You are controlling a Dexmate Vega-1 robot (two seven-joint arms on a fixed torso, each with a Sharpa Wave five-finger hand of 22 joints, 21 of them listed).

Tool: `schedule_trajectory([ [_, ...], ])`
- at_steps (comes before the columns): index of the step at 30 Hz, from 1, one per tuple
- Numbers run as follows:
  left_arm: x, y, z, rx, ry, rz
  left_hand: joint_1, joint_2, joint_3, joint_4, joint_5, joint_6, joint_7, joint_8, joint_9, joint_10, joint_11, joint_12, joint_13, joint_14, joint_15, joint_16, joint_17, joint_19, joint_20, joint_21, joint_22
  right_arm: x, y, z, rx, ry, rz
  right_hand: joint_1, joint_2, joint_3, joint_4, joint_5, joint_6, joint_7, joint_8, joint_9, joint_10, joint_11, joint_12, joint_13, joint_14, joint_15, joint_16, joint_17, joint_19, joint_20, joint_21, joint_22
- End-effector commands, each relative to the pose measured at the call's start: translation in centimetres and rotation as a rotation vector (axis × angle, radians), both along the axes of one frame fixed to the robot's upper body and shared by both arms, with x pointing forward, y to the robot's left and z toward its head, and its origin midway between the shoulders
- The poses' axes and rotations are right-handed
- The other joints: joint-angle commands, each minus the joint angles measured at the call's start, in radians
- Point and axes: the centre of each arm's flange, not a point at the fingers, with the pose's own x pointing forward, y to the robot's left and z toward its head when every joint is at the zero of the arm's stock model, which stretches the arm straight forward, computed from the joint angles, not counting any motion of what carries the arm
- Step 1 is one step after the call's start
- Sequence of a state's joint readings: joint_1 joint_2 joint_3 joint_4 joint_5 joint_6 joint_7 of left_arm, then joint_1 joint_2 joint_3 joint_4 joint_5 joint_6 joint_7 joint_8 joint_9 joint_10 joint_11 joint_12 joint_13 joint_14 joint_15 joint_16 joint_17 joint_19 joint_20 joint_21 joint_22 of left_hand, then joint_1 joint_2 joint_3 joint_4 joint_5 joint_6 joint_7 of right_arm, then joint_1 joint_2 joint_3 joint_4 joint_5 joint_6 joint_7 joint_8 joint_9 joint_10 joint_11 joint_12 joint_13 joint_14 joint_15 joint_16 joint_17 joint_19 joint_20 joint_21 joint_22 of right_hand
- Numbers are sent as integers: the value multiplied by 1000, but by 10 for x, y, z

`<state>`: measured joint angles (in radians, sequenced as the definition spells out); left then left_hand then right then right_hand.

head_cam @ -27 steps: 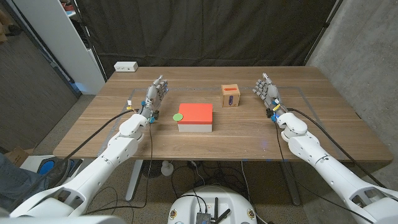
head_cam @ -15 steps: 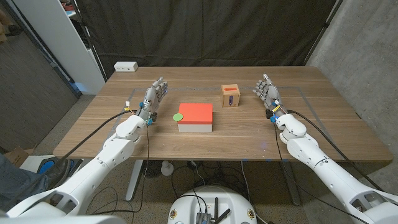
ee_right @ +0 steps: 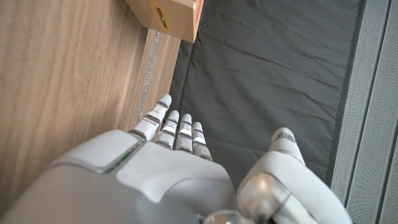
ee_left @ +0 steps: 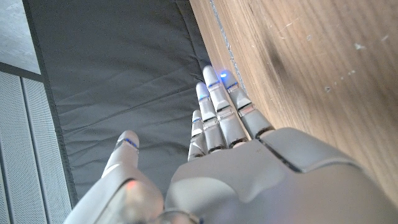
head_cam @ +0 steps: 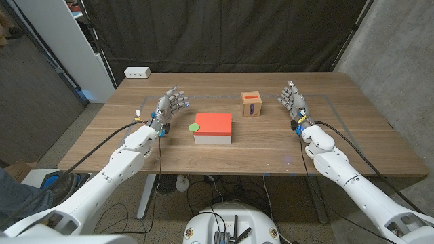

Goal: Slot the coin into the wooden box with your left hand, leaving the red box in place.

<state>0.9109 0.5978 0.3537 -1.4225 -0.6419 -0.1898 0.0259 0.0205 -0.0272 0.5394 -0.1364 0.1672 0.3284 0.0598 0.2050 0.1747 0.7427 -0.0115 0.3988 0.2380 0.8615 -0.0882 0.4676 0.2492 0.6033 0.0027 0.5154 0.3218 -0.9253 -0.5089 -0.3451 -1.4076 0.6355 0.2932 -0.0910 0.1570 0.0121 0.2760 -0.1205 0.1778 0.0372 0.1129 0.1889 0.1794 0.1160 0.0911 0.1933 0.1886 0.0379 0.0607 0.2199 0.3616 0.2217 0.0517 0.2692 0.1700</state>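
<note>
The left hand (head_cam: 171, 106), empty with fingers apart, should, I judge, drop beside the flat round green coin (head_cam: 194, 127) lying on the red-topped white-sided box (head_cam: 213, 127), pinching without nudging it, then carry it to the small slotted wooden box (head_cam: 251, 104); the right hand (head_cam: 293, 100) is empty, fingers apart; no legible writing.

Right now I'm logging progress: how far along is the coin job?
Nothing looks done yet. The green coin lies on the red box's lid, jutting over its left edge, untouched. In hand: the left robot hand is open just left of the coin, holding nothing; the right robot hand waits open. Left: pick up the coin, carry it to the wooden box, and slot it in.
</note>
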Motion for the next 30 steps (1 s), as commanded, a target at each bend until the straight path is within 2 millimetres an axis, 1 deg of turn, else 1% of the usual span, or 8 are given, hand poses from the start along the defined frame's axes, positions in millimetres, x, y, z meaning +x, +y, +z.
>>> schedule_trajectory([
  [1, 1, 0, -3, -53, 34, -8, 71, 0, 7, -36, 5, 104, 30, 10, 7, 341, -35, 123, 80, 227, -90, 219, 118, 145, -52, 190, 178, -8, -1, -3, 8, -9, -18, 7, 6, 9, -2, 5, 4, 1, 5, 2, 7, 2, 6, 2, 0, 10, 1, 1, 10, 1, -3, 3],
  [4, 1, 0, -5, -63, 39, -2, 106, -19, 17, -29, 7, 177, 33, 4, 10, 517, -63, 232, 200, 297, -116, 370, 237, 177, -80, 351, 374, -10, -1, -4, 11, -11, -21, 8, 8, 10, -3, 5, 3, -1, 5, 2, 6, 6, 6, 2, 3, 13, 2, 1, 12, 4, -4, 3],
  [7, -1, 2, -6, -58, 47, 20, 115, -30, 34, -28, 7, 231, 36, -3, 11, 603, -101, 325, 305, 367, -122, 447, 286, 210, -113, 467, 504, -10, 0, -5, 19, -13, -18, 8, 9, 10, -4, 5, 3, -3, 5, 2, 6, 6, 6, 2, 2, 13, 2, 0, 14, 5, -5, 3],
  [13, -7, 8, 1, 82, 97, 68, 130, -29, 63, -28, 5, 340, 7, 3, 13, 682, -181, 463, 379, 483, -126, 530, 312, 357, -206, 551, 523, -13, 4, -5, 27, -31, -3, 9, 11, 10, -5, 5, 4, -7, 5, 2, 14, 6, 8, 2, 8, 15, 4, -1, 18, 8, -7, 3],
  [19, -12, 11, 2, 80, 119, 49, 111, -35, 102, -22, 6, 415, -5, -5, 12, 690, -190, 640, 450, 544, -127, 638, 353, 494, -217, 616, 556, -15, 5, -2, 26, -37, -7, 11, 14, 11, -6, 4, 6, -8, 5, 2, 17, 8, 9, 3, 10, 14, 5, -1, 22, 8, -10, 3],
  [22, -13, 13, 1, 72, 127, 37, 95, -36, 127, -18, 7, 425, -1, -9, 12, 685, -192, 710, 484, 545, -126, 697, 389, 528, -218, 655, 611, -16, 6, -3, 25, -35, -9, 11, 15, 11, -7, 4, 8, -11, 6, 3, 17, 7, 9, 3, 12, 15, 6, -2, 25, 9, -11, 4],
  [26, -17, 15, -1, 41, 132, 41, 99, -31, 153, -24, 8, 430, -3, -12, 10, 682, -193, 744, 493, 543, -125, 729, 401, 545, -218, 687, 662, -17, 8, -4, 23, -31, -10, 12, 16, 12, -8, 4, 10, -12, 6, 3, 19, 8, 9, 3, 13, 15, 6, -2, 26, 9, -13, 4],
  [30, -19, 16, -4, -11, 136, 37, 167, -7, 202, -49, 19, 438, -5, -10, 11, 681, -193, 771, 487, 539, -125, 767, 404, 528, -218, 690, 680, -19, 10, -6, 17, -28, -11, 13, 17, 12, -8, 3, 11, -15, 7, 3, 22, 8, 10, 3, 14, 15, 6, -3, 28, 11, -14, 4],
])
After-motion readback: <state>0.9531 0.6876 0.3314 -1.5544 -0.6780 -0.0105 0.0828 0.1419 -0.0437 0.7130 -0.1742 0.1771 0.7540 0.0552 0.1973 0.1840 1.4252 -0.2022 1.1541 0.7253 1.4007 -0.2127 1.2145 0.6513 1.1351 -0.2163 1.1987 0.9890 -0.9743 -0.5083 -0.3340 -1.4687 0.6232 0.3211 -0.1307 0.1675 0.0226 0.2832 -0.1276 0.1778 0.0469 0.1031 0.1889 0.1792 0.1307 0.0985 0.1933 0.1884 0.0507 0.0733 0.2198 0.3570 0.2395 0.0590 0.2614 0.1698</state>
